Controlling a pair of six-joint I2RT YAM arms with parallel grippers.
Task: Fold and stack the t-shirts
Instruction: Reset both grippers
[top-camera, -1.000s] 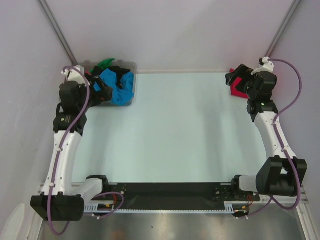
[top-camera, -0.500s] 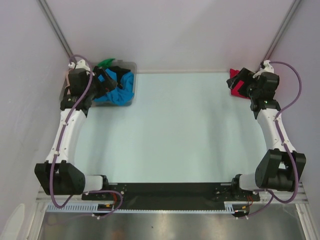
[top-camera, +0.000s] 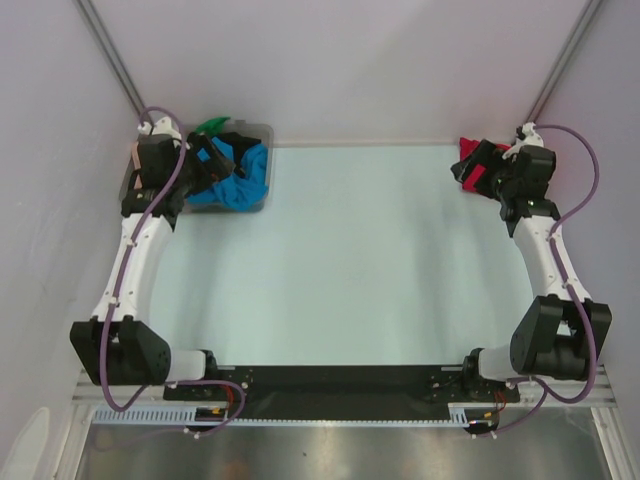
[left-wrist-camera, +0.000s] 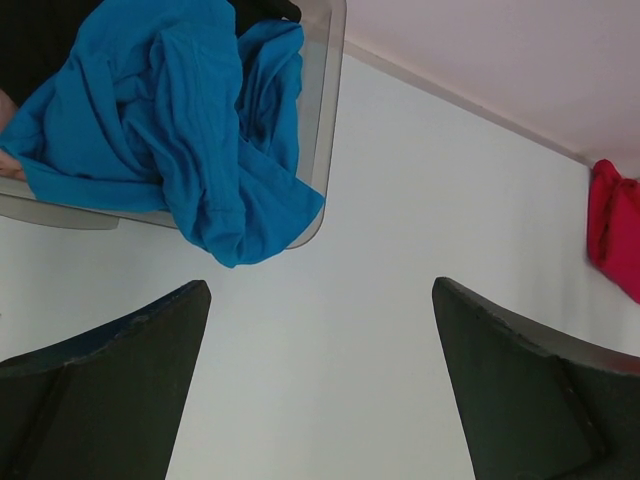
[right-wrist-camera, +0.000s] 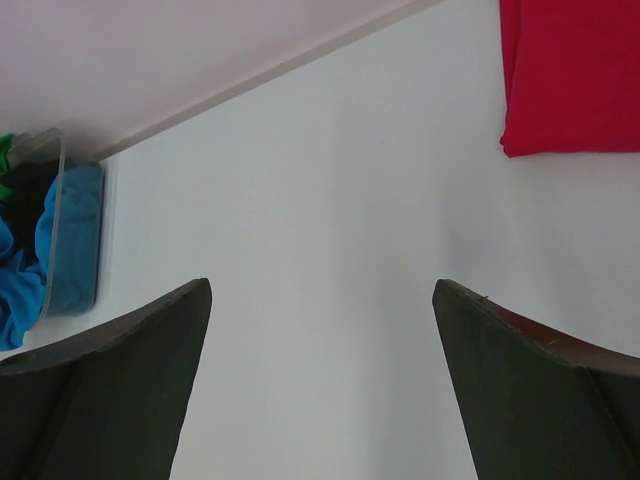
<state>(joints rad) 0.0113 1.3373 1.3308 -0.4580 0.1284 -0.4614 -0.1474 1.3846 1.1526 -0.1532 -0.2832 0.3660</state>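
A folded red t-shirt (top-camera: 466, 162) lies at the table's far right corner, also seen in the right wrist view (right-wrist-camera: 572, 78) and the left wrist view (left-wrist-camera: 616, 232). A blue t-shirt (top-camera: 238, 185) (left-wrist-camera: 180, 120) spills over the rim of the clear grey bin (top-camera: 262, 130), with black (top-camera: 236, 146) and green (top-camera: 212, 127) t-shirts beside it. My left gripper (top-camera: 208, 160) (left-wrist-camera: 320, 300) hovers open at the bin's near side with nothing between its fingers. My right gripper (top-camera: 482, 166) (right-wrist-camera: 320, 295) hangs open just beside the red t-shirt, holding nothing.
The pale table top (top-camera: 360, 260) stretches between the two arms. Lilac walls close in the back and sides. A black rail (top-camera: 340, 380) with both arm bases runs along the near edge. The bin (right-wrist-camera: 58, 190) sits in the far left corner.
The left arm has moved slightly toward the back wall, its gripper still over the bin. The right gripper has sunk slightly. Both stayed open.
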